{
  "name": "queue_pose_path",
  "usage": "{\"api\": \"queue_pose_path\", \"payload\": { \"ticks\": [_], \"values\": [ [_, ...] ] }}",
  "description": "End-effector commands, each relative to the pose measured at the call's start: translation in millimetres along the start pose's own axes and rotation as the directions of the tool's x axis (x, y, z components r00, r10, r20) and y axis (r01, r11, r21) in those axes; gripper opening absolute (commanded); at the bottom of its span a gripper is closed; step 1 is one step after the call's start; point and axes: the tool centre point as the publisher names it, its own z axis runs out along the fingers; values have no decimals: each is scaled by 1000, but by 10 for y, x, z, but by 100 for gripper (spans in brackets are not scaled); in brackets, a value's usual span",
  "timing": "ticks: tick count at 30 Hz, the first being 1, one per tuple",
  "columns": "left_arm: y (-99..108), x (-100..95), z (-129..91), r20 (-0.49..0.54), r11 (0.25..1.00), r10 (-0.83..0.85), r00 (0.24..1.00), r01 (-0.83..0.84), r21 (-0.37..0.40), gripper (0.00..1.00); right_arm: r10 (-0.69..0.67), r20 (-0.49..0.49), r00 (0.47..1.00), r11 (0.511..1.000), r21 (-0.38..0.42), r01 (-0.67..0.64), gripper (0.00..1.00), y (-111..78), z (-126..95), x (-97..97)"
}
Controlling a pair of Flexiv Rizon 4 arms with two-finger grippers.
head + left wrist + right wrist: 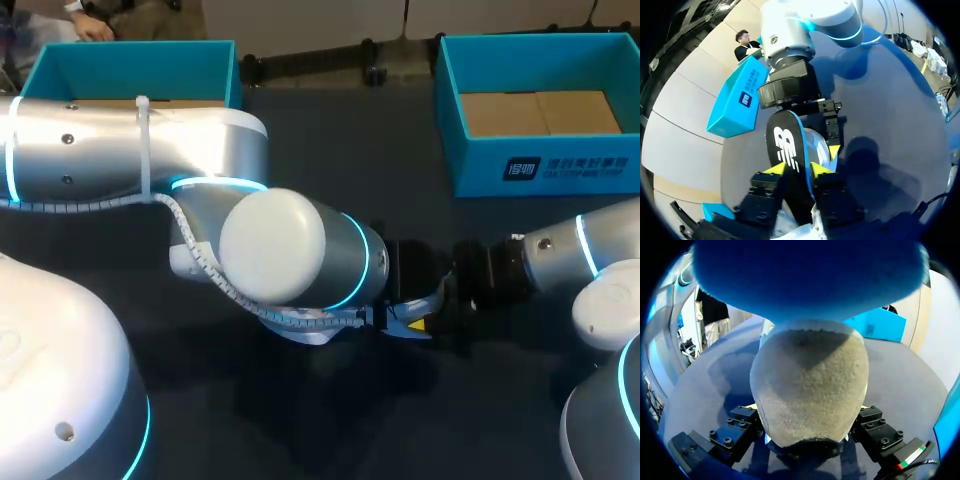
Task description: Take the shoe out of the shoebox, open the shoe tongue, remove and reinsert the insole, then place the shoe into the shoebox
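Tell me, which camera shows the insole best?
The left wrist view: the black insole stands face-on between the left gripper's tips. In the head view the left arm hides it; the right wrist view shows it up close.

Dark tabletop, soft shadows.
Matte dark tabletop (pixel 340 150) fills the head view. Soft shadows pool from the centre toward 6 o'clock, and the surface is slightly paler toward 12 o'clock. Both wrist views show the same dark surface.
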Motion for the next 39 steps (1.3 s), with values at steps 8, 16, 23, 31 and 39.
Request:
{"api": "queue_pose_path", "payload": {
  "ticks": [8, 16, 23, 31, 39],
  "values": [
    [35, 60, -90, -61, 1000, -6, 998, 7, 21, 0, 0, 1, 1000, 1000, 4, 0, 0, 7, 4, 8],
    [41, 158, -255, -136, 999, 3, 991, 2, 39, 0, 0, 1, 1000, 1000, 4, 0, 0, 7, 4, 8],
    [-15, 245, -459, -99, 998, 31, 995, -26, 49, 0, 0, 1, 1000, 1000, 4, 0, 0, 7, 4, 8],
    [-45, 240, -661, -74, 997, 48, 996, -43, 70, 0, 0, 1, 1000, 1000, 4, 0, 0, 7, 4, 8],
    [-33, 262, -642, -36, 998, 53, 998, -52, 46, 0, 0, 1, 1000, 1000, 4, 0, 0, 7, 4, 8]
  ]
}}
